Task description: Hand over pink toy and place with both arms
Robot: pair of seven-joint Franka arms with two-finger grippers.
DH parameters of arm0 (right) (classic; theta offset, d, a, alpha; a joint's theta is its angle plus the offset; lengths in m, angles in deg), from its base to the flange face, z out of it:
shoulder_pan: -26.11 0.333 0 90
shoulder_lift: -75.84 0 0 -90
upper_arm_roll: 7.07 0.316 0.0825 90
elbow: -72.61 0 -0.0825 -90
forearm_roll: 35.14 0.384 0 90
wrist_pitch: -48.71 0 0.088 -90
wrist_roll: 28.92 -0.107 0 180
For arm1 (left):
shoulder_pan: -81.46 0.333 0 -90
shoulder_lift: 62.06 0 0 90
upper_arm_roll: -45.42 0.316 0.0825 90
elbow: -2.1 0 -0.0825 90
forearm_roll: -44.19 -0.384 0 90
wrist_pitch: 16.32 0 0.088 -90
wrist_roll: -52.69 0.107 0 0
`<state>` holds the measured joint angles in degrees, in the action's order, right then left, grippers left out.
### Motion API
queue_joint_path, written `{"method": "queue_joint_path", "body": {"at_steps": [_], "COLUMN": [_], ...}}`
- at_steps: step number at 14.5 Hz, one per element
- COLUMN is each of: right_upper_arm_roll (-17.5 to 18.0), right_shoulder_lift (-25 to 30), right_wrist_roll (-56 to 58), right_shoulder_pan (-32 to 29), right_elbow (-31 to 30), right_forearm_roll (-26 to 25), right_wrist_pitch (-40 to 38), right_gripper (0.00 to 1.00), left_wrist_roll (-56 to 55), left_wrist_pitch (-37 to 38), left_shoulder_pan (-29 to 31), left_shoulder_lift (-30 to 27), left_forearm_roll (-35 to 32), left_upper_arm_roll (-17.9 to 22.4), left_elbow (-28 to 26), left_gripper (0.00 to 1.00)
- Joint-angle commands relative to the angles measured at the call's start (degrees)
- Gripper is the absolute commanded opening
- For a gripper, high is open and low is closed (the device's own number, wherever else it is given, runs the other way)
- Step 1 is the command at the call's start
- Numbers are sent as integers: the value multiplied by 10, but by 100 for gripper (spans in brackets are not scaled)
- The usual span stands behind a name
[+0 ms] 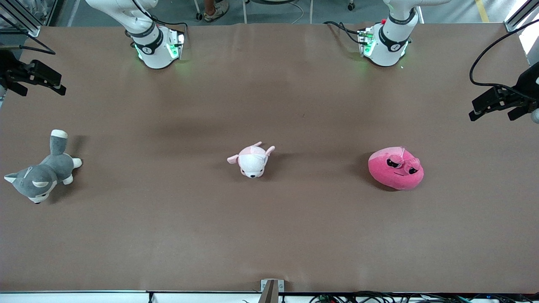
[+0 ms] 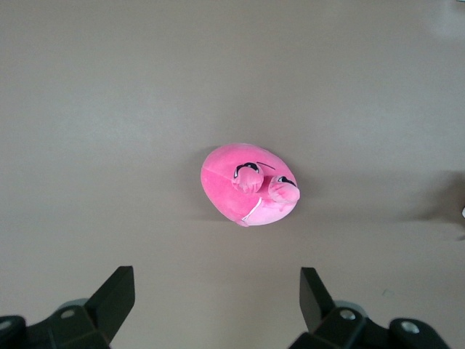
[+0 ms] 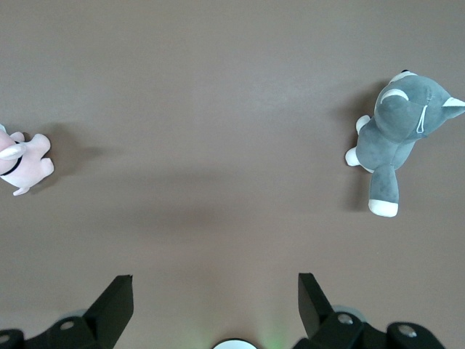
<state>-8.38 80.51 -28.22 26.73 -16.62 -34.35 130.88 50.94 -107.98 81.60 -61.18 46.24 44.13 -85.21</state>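
Observation:
The pink toy point(image 1: 396, 170) lies on the brown table toward the left arm's end, face up. In the left wrist view it point(image 2: 243, 185) lies on the table below my left gripper point(image 2: 216, 291), which is open, empty and high above the table. My right gripper point(image 3: 216, 294) is open and empty, high over bare table near its own base. Both grippers show in the front view; the left arm's base point(image 1: 385, 42) and the right arm's base point(image 1: 156, 44) do too.
A white puppy plush point(image 1: 252, 162) lies mid-table and also shows in the right wrist view point(image 3: 22, 163). A grey-and-white husky plush point(image 1: 40, 176) lies at the right arm's end, also in the right wrist view point(image 3: 396, 131). My black grippers hang over both table ends.

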Motion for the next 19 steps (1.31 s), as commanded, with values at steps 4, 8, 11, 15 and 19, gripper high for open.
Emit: {"method": "queue_joint_path", "body": {"at_steps": [4,8,11,15,19], "right_upper_arm_roll": [-1,-1,-1,-2,-2], "right_shoulder_lift": [13,12,11,8,6], "right_wrist_roll": [5,5,4,3,2], "right_shoulder_pan": [-2,-3,-2,-6,-11], "right_elbow": [-15,-11,2,6,6], "right_forearm_roll": [6,3,-2,-3,-2], "right_wrist_pitch": [3,5,2,7,10], "right_gripper": [100,100,100,100,100], "left_wrist_roll": [0,-3,-3,7,3], "left_wrist_pitch": [0,-1,-3,1,-2], "left_shoulder_pan": [0,-6,-6,-7,-8], "left_shoulder_lift": [3,7,39,80,143], "left_forearm_roll": [-3,-3,-11,-6,-4], "left_upper_arm_roll": [-1,-2,-3,-3,-9], "left_elbow": [7,7,6,6,-1], "left_gripper": [100,100,100,100,100]}}
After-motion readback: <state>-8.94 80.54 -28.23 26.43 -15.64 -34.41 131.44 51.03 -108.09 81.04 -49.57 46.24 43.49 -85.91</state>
